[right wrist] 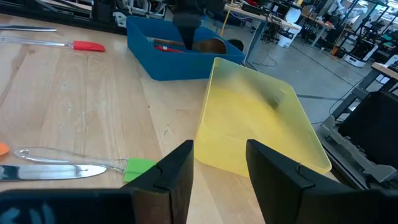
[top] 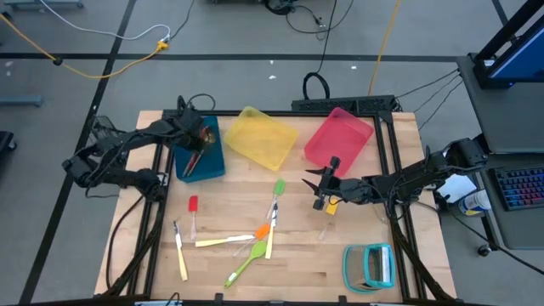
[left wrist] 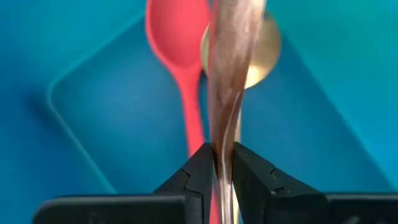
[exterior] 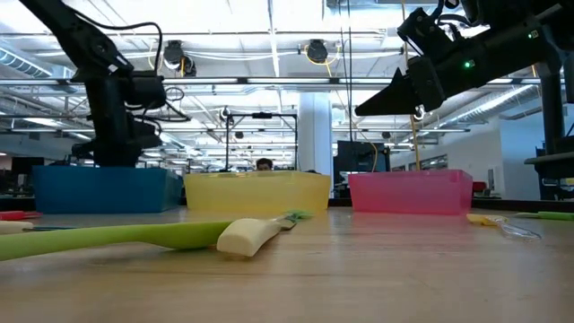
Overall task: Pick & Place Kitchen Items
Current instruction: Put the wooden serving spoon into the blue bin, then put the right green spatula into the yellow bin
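My left gripper reaches down into the blue bin at the table's far left and is shut on a wooden spoon. A red spoon and a brass spoon lie on the bin floor below it. My right gripper hovers open above the table, in front of the pink bin; a small yellow spatula lies just beneath it. On the middle of the table lie a red spatula, a green spatula, an orange spatula, a lime-green spoon and cream-handled cutlery. My left gripper pinches the wooden spoon's handle between its two fingers, coming from above and pointing down into the blue bin. The spoon runs on in line with the fingers, its broad end over the red and brass spoons. Whether that end touches them I cannot tell.
The yellow bin stands tilted between the blue and pink bins along the far edge. A teal-framed rack sits at the near right corner. Another cream-handled piece lies near the table's left. Bare wood shows along the near edge.
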Controlling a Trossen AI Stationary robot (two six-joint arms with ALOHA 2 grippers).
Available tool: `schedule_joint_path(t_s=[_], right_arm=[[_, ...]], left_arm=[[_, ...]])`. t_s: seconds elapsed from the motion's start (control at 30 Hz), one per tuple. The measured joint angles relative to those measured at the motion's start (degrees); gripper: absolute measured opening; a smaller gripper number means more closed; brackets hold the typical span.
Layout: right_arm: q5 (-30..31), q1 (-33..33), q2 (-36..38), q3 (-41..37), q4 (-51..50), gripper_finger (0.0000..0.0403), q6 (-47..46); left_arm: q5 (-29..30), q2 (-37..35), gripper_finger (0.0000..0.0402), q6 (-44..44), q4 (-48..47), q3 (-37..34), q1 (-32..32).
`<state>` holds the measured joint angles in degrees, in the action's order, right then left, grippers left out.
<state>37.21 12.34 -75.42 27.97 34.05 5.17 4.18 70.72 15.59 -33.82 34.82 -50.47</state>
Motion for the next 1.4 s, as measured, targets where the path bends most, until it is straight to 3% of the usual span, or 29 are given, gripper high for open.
schedule_joint_path(t_s=[0.5,0.6,0.73,1.0,1.1,1.3,1.4], right_arm=[[0.00,0.00,0.00,0.00,0.01,0.0141,0.00],[0.00,0.00,0.00,0.00,0.01,0.0141,-0.01],[0.00,0.00,0.00,0.00,0.01,0.0141,0.00],[-0.27,-0.47,0.00,0.00,1.20,0.0141,0.11],[-3.79,-2.35,0.00,0.00,3.85,0.0141,0.13],[-18.68,-7.01,-1.39,0.00,12.06,0.0141,-2.78],[-22.74,-7.48,-4.57,0.00,19.29,0.0141,-4.73]], left_arm=[[1.94,0.02,0.0069,-0.25,5.93,-3.01,0.01],[4.62,0.02,0.0073,-0.43,6.24,-3.01,0.15],[8.91,0.02,0.0094,-2.64,6.29,-3.00,0.66],[8.93,0.02,0.0162,-3.71,7.27,-2.85,1.68],[8.92,-0.47,0.0176,-4.68,7.09,-2.30,2.57],[8.48,-5.95,0.0176,-4.93,6.48,-1.57,4.62],[3.91,-10.84,0.0169,-4.79,7.68,-1.57,6.19]])
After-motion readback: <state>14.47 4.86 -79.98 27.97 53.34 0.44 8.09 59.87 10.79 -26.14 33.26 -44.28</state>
